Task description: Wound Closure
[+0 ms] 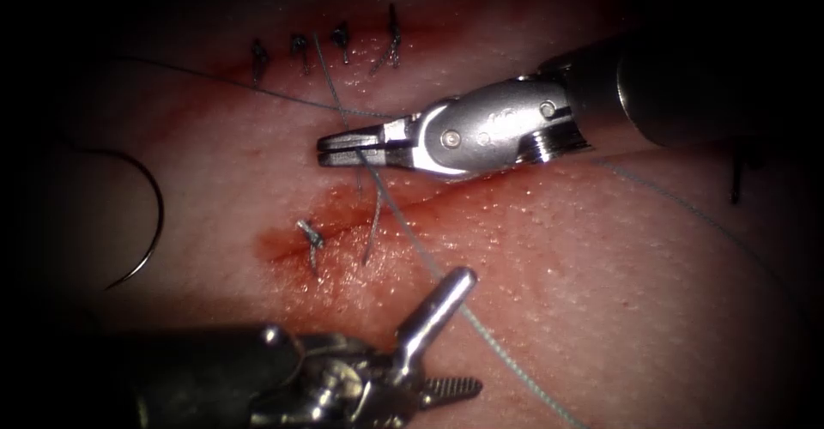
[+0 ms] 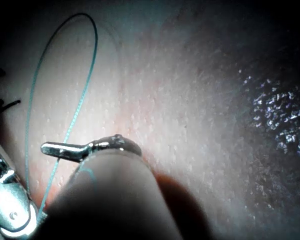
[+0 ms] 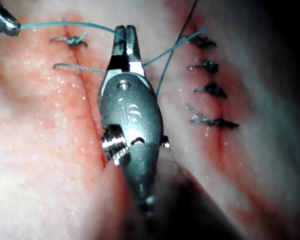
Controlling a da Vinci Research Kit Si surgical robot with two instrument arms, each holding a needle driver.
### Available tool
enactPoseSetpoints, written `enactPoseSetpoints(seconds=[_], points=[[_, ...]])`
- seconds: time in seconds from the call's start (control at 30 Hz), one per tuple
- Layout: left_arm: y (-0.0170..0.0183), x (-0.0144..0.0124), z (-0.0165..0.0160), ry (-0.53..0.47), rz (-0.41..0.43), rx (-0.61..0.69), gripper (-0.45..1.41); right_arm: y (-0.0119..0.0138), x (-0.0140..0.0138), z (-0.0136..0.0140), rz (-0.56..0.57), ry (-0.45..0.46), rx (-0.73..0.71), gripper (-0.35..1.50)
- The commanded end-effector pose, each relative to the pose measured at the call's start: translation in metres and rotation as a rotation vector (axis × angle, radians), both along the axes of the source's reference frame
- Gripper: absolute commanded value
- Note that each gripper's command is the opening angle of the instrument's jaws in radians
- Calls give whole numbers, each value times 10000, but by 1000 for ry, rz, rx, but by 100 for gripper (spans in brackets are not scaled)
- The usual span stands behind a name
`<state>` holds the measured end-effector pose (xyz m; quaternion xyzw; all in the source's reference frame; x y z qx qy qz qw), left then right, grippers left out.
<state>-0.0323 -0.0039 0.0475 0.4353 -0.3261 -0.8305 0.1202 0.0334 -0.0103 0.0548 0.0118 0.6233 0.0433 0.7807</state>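
Observation:
My right tool (image 1: 339, 148) reaches in from the right, jaws shut on the thread (image 1: 374, 206) just above the cut (image 1: 446, 196); its tips (image 3: 126, 34) pinch the teal strand. From there one strand hangs down across the cut and a longer one runs to the lower right. My left tool (image 1: 459, 335) sits below the cut with its jaws spread wide and holding nothing; the long strand (image 1: 481, 326) passes between them. The curved needle (image 1: 156, 214) lies free on the tissue (image 1: 601, 266), left of the cut, held by neither tool. The thread (image 2: 85, 75) loops over the tissue.
A tied knot (image 1: 309, 236) with short ends sits on the cut's left end, in red fluid (image 1: 275, 244). A row of several finished stitches (image 1: 343, 43) crosses an older cut above. Another dark stitch end (image 1: 736, 180) shows far right.

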Motion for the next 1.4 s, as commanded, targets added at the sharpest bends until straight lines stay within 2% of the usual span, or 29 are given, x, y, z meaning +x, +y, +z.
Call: enactPoseSetpoints(seconds=[0.03, 0.2, 0.27, 0.43, 0.6, 0.67, 0.7, 0.73, 0.77, 0.87, 1.0, 1.03, 1.23, 1.27, 1.33, 1.4], points=[[-9, -14, 7, -5, 6, -4, 125, 4, 7, 12, 6, -4, 10, -35], [-15, -30, 3, -13, 22, -26, 125, 6, 6, 25, 17, -12, 37, -35], [-18, -45, -2, -20, 21, -44, 123, 6, 5, 32, 28, -19, 57, -35], [-18, -63, 0, -20, 31, -64, 123, 5, 5, 30, 30, -19, 65, -35], [-23, -68, -3, -20, 36, -72, 119, 5, 5, 30, 32, -20, 76, -35], [-26, -70, -3, -24, 40, -74, 84, 5, 5, 30, 32, -20, 76, -35], [-27, -70, -4, -28, 42, -77, 49, 5, 4, 30, 32, -20, 76, -35], [-29, -68, -6, -34, 43, -87, -20, 5, 4, 30, 35, -21, 76, -35], [-34, -61, -14, -59, 69, -124, -45, 6, 4, 31, 37, -23, 81, -35], [-35, -51, -23, -81, 84, -120, -45, 6, 2, 31, 36, -22, 86, -35], [-33, -12, -41, -82, 86, -94, -45, 3, -8, 28, 40, -26, 92, -35], [-37, 12, -46, -66, 79, -84, -45, 1, -15, 26, 41, -27, 99, -35], [-55, 91, -59, -2, 57, -66, -45, -4, -27, 16, 42, -30, 110, -35], [-53, 120, -63, 22, 50, -58, -45, -8, -29, 12, 37, -26, 114, -35], [-48, 149, -68, 41, 43, -44, -45, -12, -30, 8, 34, -24, 116, -35], [-34, 191, -73, 69, 7, -30, -45, -18, -28, -1, 20, -11, 138, -35]])
